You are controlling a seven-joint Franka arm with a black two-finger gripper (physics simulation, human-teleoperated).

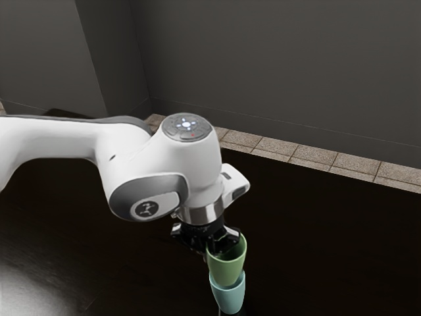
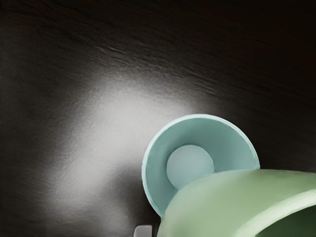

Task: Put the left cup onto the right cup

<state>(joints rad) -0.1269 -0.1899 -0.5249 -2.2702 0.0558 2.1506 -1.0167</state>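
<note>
A green cup [image 1: 227, 263] hangs upright from my gripper [image 1: 218, 245], whose black fingers are shut on its rim. Its base sits just inside the mouth of a light blue cup [image 1: 229, 295] that stands upright on the dark table [image 1: 79, 263]. In the wrist view the green cup [image 2: 247, 202] is close under the hand, and the blue cup [image 2: 197, 158] shows open-mouthed just beyond it, partly covered by the green one.
The dark wooden table stretches all around the cups. Behind it a tiled floor strip [image 1: 316, 158] meets the grey walls. A pale glare patch [image 2: 113, 133] lies on the tabletop near the blue cup.
</note>
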